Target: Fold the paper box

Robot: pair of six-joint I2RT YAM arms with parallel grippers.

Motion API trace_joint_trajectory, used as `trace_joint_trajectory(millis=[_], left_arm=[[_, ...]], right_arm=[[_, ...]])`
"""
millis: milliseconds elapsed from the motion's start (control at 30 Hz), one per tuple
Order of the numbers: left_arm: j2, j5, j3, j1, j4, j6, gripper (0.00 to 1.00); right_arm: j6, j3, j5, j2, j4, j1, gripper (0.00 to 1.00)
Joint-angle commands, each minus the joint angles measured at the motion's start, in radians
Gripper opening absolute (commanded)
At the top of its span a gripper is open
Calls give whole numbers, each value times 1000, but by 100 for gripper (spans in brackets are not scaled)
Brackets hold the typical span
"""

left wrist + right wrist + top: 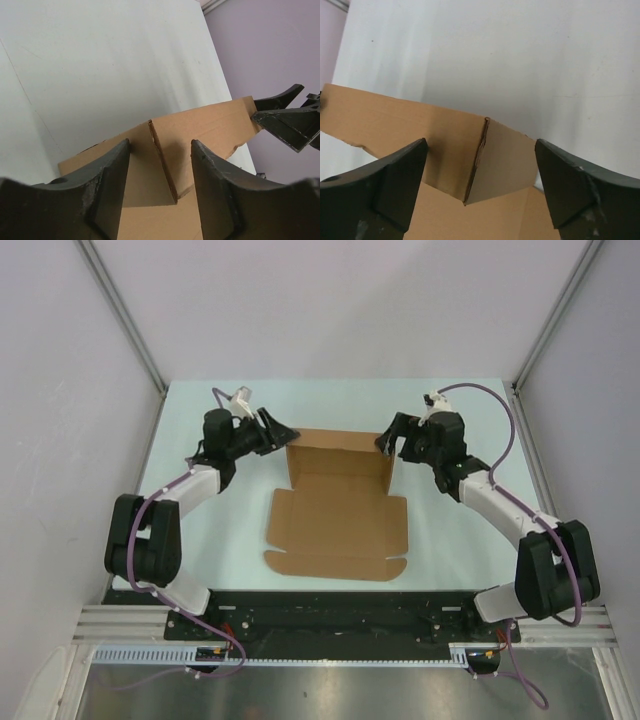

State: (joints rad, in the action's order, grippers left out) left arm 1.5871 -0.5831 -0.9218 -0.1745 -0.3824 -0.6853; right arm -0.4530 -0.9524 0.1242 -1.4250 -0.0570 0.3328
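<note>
The paper box [340, 520] is a brown cardboard sheet in the middle of the table. Its near half lies flat, and its far half stands up as a back wall with two side flaps. My left gripper [283, 432] sits at the box's far left corner. In the left wrist view its jaws [161, 145] are open and straddle the upright left flap [165, 165] without touching it. My right gripper [386, 445] is at the far right corner. In the right wrist view it stands wide open [481, 142] around the corner fold [479, 155], gripping nothing.
The pale table [200, 430] is walled by white panels at the back and sides. A black base rail [330, 610] runs along the near edge. My right gripper's fingers [285, 117] show at the far end of the box's back wall in the left wrist view.
</note>
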Motion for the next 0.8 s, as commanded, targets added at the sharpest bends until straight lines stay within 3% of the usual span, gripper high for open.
trace_joint_trajectory(millis=[0, 300, 500, 767], left_arm=[[-19, -52, -14, -16, -15, -36, 59], [4, -11, -69, -16, -24, -57, 65], [39, 8, -163, -14, -3, -53, 67], [-142, 271, -34, -14, -12, -48, 67]], right_arm=[[51, -40, -105, 69, 107, 23, 99], [160, -56, -438, 248, 232, 189, 100], [210, -11, -534, 319, 315, 252, 98], [260, 49, -609, 180, 241, 278, 93]])
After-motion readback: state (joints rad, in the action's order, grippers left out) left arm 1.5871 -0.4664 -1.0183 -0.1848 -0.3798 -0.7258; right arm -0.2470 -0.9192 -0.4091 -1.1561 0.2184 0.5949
